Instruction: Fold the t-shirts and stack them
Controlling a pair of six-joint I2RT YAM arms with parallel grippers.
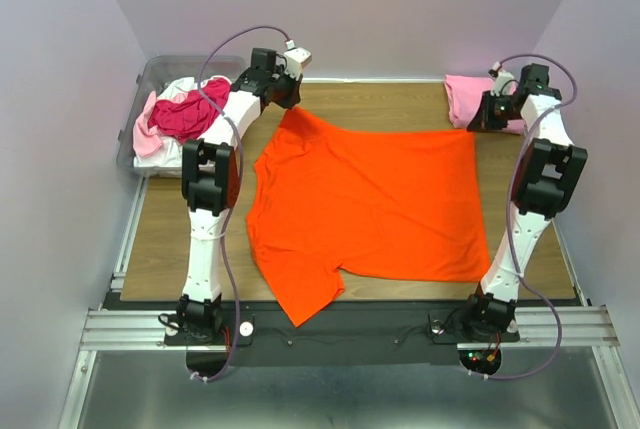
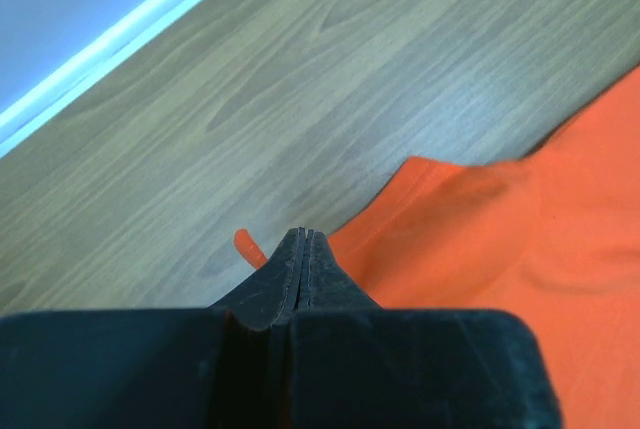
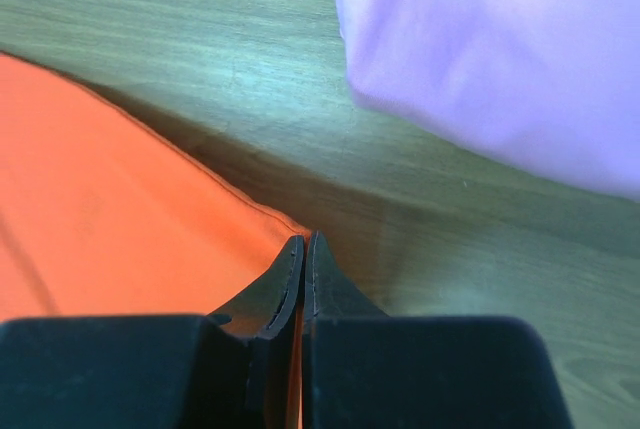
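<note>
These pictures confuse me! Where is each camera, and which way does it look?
Top: above and behind, looking down at the bright orange cloth t-shirt on the wooden table; both arms show.
Left wrist: mounted there, looking past the left pincer, shut on that shirt's edge.
Right wrist: likewise, right pincer; pale pink cloth shirt nearby.
All share the orange shirt.

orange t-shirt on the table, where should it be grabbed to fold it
Its two far corners, sleeve tip and hem corner, approached from the far edge with jaws low. The orange t-shirt's far edge is lifted off the table; left gripper and right gripper are shut there.
</note>
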